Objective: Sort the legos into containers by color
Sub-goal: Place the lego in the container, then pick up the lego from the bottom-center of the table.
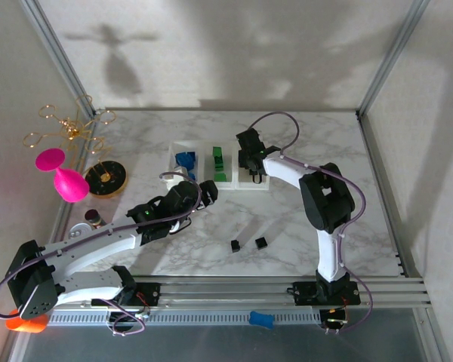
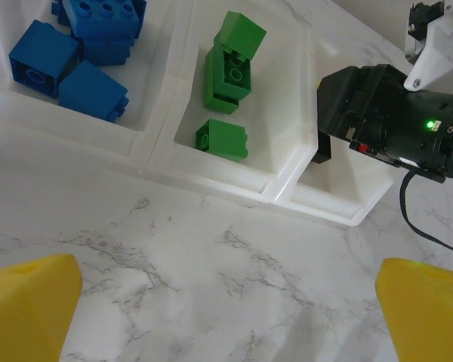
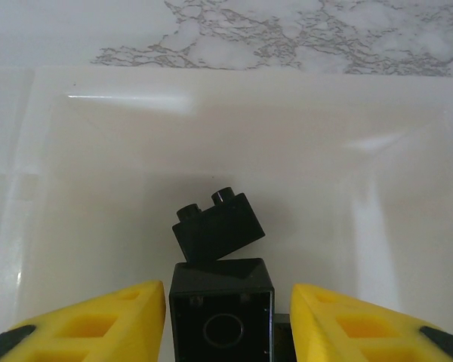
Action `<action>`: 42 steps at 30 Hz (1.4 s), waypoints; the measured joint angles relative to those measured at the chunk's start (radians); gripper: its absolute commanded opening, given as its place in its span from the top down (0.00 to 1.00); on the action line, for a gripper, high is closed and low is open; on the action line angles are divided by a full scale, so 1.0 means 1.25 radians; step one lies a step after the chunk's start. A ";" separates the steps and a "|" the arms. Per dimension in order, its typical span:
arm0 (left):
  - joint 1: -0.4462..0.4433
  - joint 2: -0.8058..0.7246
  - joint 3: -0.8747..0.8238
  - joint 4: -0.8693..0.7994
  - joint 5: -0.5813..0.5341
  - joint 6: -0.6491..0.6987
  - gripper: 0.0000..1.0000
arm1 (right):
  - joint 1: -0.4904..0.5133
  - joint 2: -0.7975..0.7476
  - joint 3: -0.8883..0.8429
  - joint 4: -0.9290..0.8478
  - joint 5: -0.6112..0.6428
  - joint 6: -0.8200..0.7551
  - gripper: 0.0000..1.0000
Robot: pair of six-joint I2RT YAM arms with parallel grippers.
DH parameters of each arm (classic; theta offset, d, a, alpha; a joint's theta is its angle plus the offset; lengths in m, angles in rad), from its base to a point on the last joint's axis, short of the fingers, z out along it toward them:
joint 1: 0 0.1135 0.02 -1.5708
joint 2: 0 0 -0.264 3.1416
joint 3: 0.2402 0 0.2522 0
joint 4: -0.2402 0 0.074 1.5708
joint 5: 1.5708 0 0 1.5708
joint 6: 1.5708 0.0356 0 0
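bright, even light on the white marble-patterned tabletop (image 1: 279, 219); soft shadows cross the pale back wall (image 1: 211, 53); glare streaks the clear plastic compartment (image 3: 128, 98).

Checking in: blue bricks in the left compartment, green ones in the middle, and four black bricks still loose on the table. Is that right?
Not four. The top external view shows two black bricks loose on the marble table. The rest holds: blue bricks in the left compartment, green bricks in the middle one.
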 measured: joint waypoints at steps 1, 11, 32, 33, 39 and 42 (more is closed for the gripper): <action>0.000 0.000 0.000 0.000 0.002 0.000 0.00 | 0.000 -0.005 -0.001 0.000 -0.001 0.000 0.52; 0.000 -0.001 0.000 0.002 0.020 0.000 0.00 | 0.002 -0.197 -0.077 0.013 -0.044 0.003 0.49; -0.103 -0.105 -0.106 -0.001 0.042 -0.046 0.00 | 0.146 -0.602 -0.490 -0.193 -0.102 0.123 0.37; -0.113 -0.107 -0.109 -0.001 0.042 -0.049 0.00 | 0.158 -0.616 -0.508 -0.207 -0.106 0.136 0.36; -0.148 -0.113 -0.121 -0.001 0.041 -0.067 0.00 | 0.225 -0.681 -0.587 -0.263 -0.127 0.211 0.32; -0.153 -0.113 -0.127 -0.001 0.040 -0.074 0.00 | 0.264 -0.693 -0.614 -0.262 -0.139 0.243 0.31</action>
